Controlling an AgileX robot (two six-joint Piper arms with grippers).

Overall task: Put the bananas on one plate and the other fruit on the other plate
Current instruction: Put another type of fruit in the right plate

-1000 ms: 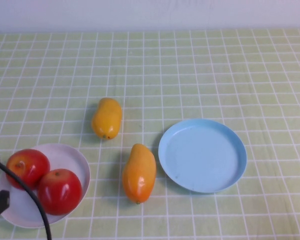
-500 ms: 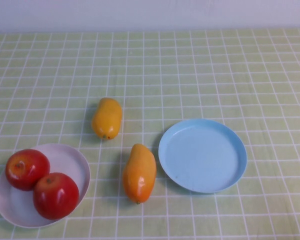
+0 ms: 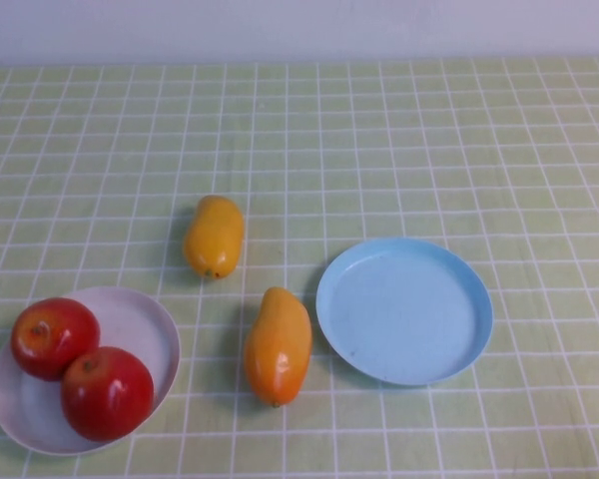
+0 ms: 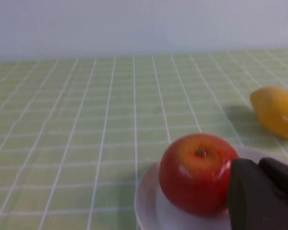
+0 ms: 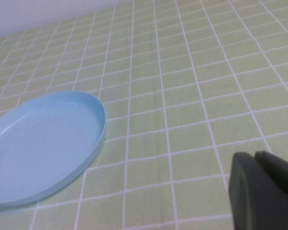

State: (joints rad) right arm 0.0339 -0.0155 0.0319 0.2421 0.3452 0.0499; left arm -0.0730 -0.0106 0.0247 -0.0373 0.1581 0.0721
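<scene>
White plate: I see the white plate [image 3: 150,321] at the near left of the table, and its rim shows again in my left wrist view [image 4: 149,211].
Apples: both red apples sit on that plate, touching each other. One [image 3: 54,337] lies toward the plate's left edge, the other [image 3: 107,392] nearer to me. In the left wrist view one apple [image 4: 194,172] fills the plate's visible part, stem dimple up.
Blue plate: the light blue plate [image 3: 469,299] sits right of centre, with nothing on it. My right wrist view shows it [image 5: 43,143] lying flat on the cloth.
Yellow fruits: two oblong yellow-orange fruits lie straight on the cloth, on neither plate. One [image 3: 278,344] is just beside the blue plate's left rim, between the two plates, narrow tip toward me. The other [image 3: 214,236] lies farther back, well apart from both plates; it also shows at the edge of the left wrist view [image 4: 276,111].
Left gripper: I see the left gripper [image 4: 261,194] only in its wrist view, a dark shape low by the white plate, just in front of the apple. Its fingers are pressed together and pinch nothing.
Right gripper: the right gripper [image 5: 261,191] shows only in its own wrist view, above bare cloth, off to the side of the blue plate. Its fingers are pressed together, empty.
Table: a pale green cloth [image 3: 379,130] with a white grid covers it.
</scene>
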